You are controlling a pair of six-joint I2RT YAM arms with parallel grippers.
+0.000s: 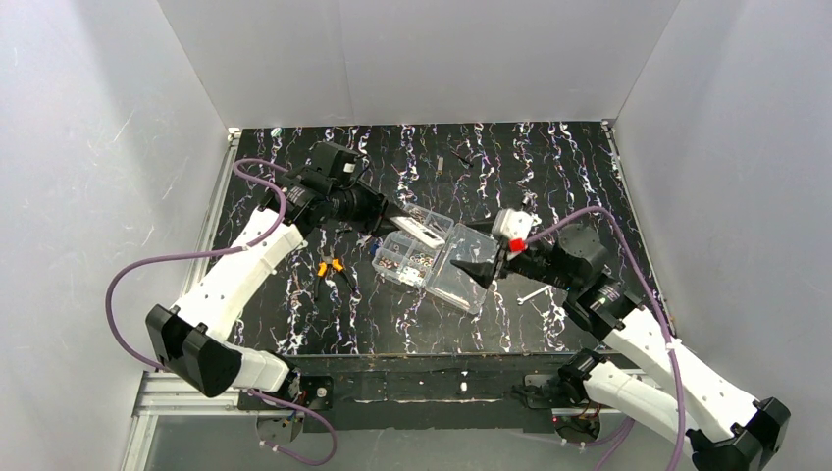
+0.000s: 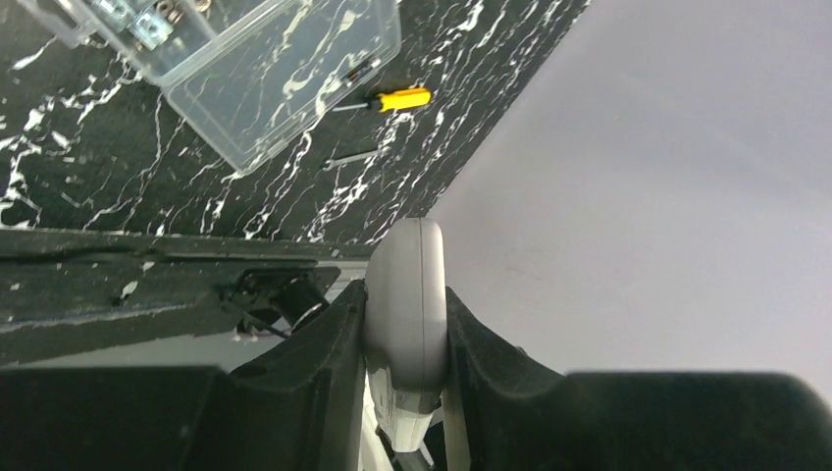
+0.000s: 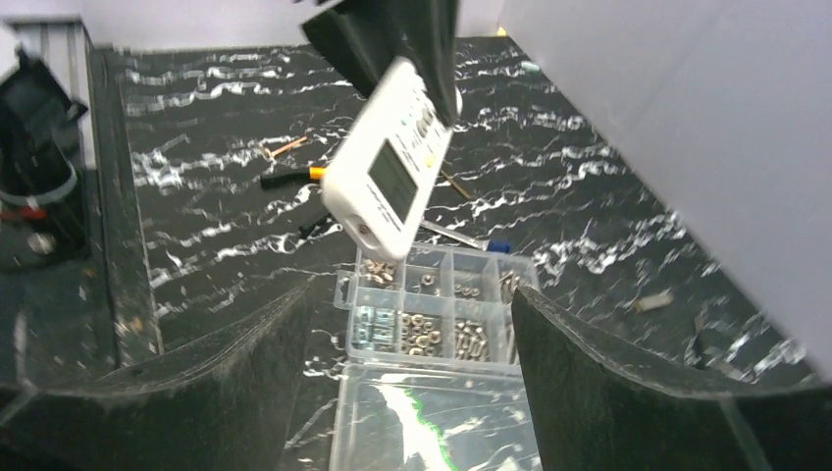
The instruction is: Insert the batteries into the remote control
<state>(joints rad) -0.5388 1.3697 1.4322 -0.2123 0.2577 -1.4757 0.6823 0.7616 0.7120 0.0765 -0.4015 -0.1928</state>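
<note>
Evidently light, stiff and slick: the remote control (image 3: 388, 157).
Left fingers (image 2: 324, 353) pinch one end, a sound hold; right fingers (image 3: 245, 383) stand spread.

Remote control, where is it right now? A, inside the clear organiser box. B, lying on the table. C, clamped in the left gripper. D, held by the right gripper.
C: the left wrist view shows the remote control pinched in the left gripper, and the right wrist view shows it up in the air near the clear organiser box.
</note>
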